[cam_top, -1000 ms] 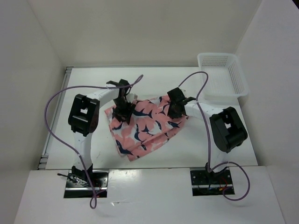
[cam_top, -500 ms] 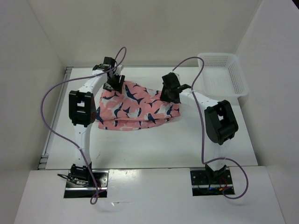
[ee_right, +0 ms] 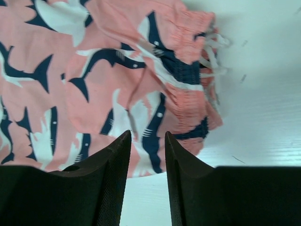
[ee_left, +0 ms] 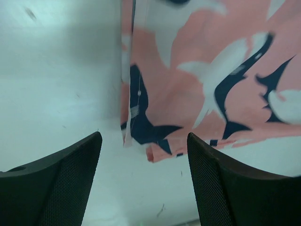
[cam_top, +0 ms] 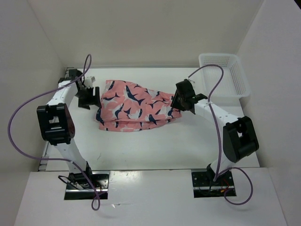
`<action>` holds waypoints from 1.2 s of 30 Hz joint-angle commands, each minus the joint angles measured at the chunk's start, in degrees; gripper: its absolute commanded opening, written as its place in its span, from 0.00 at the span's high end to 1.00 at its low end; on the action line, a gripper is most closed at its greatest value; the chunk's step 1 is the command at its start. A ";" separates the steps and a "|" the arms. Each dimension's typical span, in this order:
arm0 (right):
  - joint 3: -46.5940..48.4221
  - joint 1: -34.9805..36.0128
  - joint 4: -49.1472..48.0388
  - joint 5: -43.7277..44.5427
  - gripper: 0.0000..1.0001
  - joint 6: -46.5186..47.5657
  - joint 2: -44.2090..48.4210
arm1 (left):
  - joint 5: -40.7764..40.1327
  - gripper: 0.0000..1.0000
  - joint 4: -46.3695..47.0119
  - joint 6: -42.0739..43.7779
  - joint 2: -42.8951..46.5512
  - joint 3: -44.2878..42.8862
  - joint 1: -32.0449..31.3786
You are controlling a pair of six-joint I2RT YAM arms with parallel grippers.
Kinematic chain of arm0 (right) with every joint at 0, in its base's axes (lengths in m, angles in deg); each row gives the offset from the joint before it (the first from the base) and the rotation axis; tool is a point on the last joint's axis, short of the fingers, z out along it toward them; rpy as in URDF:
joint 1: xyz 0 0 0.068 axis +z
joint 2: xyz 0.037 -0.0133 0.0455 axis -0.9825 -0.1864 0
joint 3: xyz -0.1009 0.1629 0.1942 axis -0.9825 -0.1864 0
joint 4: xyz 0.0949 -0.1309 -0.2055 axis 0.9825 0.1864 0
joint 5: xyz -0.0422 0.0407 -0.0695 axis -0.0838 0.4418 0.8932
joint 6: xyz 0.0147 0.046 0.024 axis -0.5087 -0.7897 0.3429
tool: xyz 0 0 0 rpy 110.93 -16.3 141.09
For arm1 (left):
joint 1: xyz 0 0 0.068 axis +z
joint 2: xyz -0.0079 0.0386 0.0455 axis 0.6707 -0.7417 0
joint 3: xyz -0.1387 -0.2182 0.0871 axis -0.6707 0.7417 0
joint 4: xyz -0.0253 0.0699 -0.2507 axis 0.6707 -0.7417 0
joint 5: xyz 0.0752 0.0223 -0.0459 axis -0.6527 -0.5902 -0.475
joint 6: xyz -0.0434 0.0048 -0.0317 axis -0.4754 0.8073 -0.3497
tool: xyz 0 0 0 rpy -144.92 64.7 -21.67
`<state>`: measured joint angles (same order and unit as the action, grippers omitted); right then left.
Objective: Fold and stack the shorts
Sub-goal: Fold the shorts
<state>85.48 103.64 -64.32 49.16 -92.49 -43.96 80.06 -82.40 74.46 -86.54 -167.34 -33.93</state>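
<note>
Salmon shark-print shorts (cam_top: 134,106) lie folded flat mid-counter (cam_top: 155,146), waistband end to the right. Just off their left edge, left gripper (cam_top: 87,95): fingers (ee_left: 70,183) spread wide, released. Over the waistband end, right gripper (cam_top: 182,100): fingers (ee_right: 108,179) narrowly parted, gripping nothing. White mesh basket (cam_top: 237,92) at far right corner, well apart.

No writing, label, brand or number can be read in any view. The salmon-pink fabric shorts (cam_top: 136,107) bear only a navy-and-white shark print, no lettering.
</note>
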 commanded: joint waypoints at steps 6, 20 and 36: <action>-5.27 -1.88 -1.48 -0.40 0.52 -1.55 4.03 | 9.55 0.18 0.70 0.27 -1.25 8.98 2.01; -8.08 -5.05 -4.03 -5.49 0.31 -4.01 1.13 | 6.83 0.25 4.22 0.27 -4.59 12.41 2.01; -6.07 -6.10 -4.13 -9.37 0.64 -3.49 -5.19 | 5.50 0.51 4.84 0.27 -5.11 16.11 2.01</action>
<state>77.63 98.39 -66.81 40.46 -95.90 -47.69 84.56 -77.90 74.43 -90.19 -150.84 -31.92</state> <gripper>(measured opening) 0.406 0.515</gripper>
